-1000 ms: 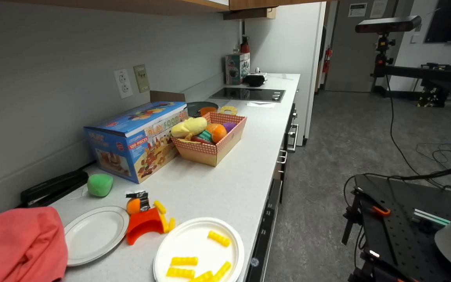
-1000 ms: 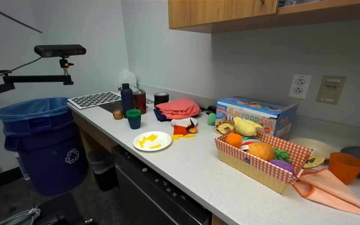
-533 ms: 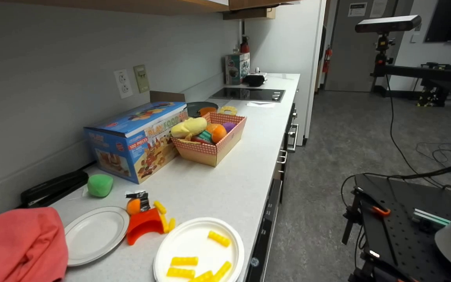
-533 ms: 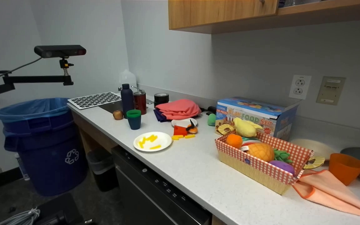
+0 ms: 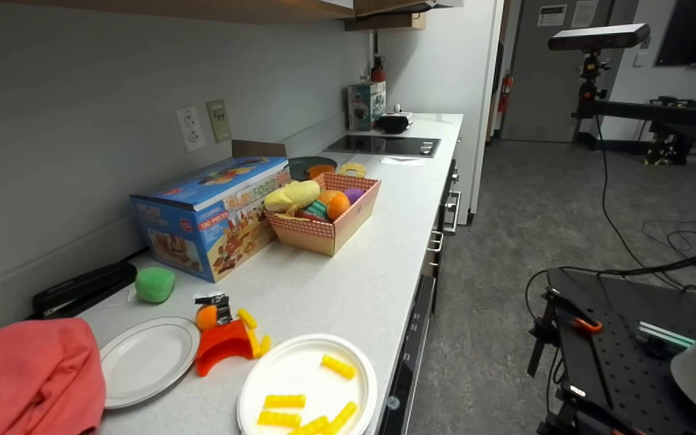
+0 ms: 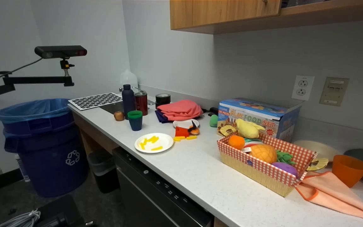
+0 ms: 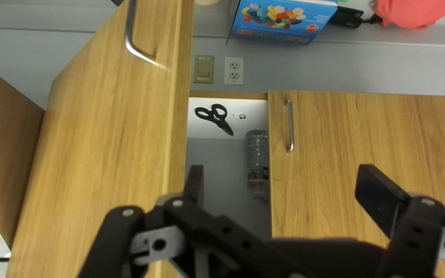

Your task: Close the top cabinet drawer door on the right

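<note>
The wooden upper cabinet door (image 7: 102,127) stands open on the left of the wrist view, which looks upside down. Its metal handle (image 7: 129,36) shows near its free edge. Its lower part shows at the top of an exterior view (image 5: 387,6). The neighbouring door (image 7: 342,135) is shut. Between them the cabinet is open, with black scissors (image 7: 215,117) and a clear bottle (image 7: 257,154) inside. My gripper (image 7: 284,183) is open with nothing between its fingers. One finger is beside the open door's edge; I cannot tell if they touch. The gripper is outside both exterior views.
The white counter (image 6: 197,176) below holds a play food box (image 6: 247,113), a checkered basket (image 6: 260,173) of toy food and plates (image 6: 154,150). Another cabinet side (image 7: 4,146) stands beyond the open door. A camera arm (image 5: 602,39) stands across the aisle.
In an exterior view the open door's visible lower edge at the top has shifted and reaches less far right than before. A dark and grey part now shows beside it. Counter things are unmoved.
</note>
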`<act>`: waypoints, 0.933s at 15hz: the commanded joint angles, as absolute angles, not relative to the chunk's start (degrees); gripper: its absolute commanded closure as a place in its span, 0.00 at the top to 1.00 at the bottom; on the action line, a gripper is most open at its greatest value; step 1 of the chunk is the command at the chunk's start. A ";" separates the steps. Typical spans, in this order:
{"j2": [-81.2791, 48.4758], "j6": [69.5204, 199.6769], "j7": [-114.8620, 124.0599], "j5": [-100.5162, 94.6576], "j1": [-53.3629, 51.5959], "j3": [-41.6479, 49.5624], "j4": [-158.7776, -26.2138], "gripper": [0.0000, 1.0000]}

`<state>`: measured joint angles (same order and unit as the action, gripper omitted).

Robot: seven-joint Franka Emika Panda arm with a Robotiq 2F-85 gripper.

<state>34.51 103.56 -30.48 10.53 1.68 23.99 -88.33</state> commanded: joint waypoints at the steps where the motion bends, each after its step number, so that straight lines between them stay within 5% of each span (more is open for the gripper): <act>1: 34.31 103.38 -30.28 10.20 1.11 24.50 -87.91 1.00; 14: 33.78 104.63 -30.33 10.49 1.05 25.10 -87.94 1.00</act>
